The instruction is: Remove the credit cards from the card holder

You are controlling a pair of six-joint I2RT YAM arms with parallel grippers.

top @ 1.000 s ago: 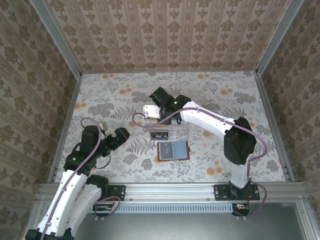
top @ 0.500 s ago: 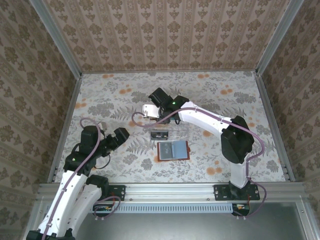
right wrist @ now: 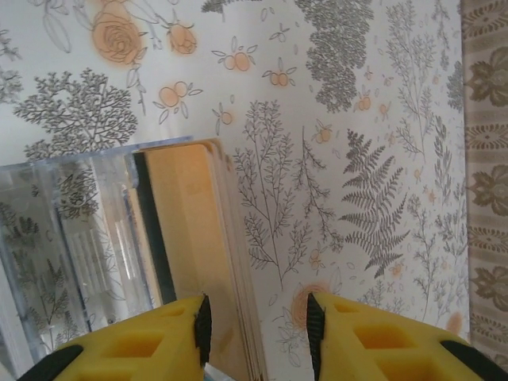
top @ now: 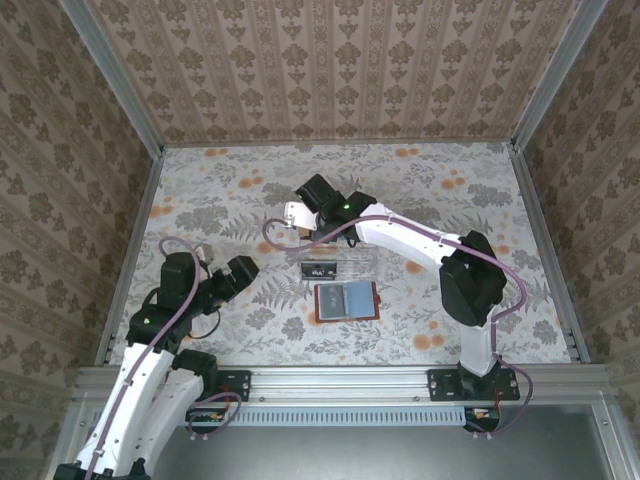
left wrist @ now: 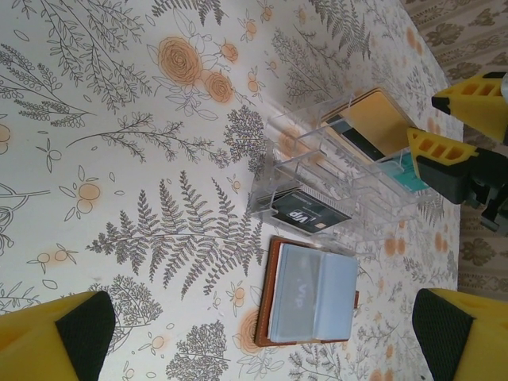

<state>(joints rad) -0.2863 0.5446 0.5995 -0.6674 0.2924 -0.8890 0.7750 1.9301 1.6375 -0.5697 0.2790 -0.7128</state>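
My right end effector (right wrist: 258, 311) hangs over one end of the clear tray (top: 338, 262), a little above the centre of the top view. Its two yellow fingers (right wrist: 163, 337) stand partly apart at the bottom of the right wrist view. The lower edge of the orange card (right wrist: 190, 230) runs in between them, close to the finger at the left of the frame. A strip of the flowered tabletop (right wrist: 381, 119) shows between the card and the other finger. So the jaws are open around the edge of the card and do not press it from both sides. Whether one finger touches it, I cannot tell. The orange card stands on edge in the end compartment of the tray, with several thin edges beside it and a dark strip behind it.

My left end effector (top: 246, 268) is left of the centre in the top view, well apart from the tray. Its fingers sit in the two bottom corners of the left wrist view, wide apart, and they hold nothing.

In that same view the card holder (left wrist: 311, 295) lies open and flat on the tabletop, in the lower middle, with its grey-blue pockets up and the brown rim around them. The tray is just above it in the frame. A black card (left wrist: 308, 214) with white marks lies tilted in the compartment nearest to the card holder. A teal card (left wrist: 408, 176) shows through the clear wall at the right, beside a finger of my right end effector.
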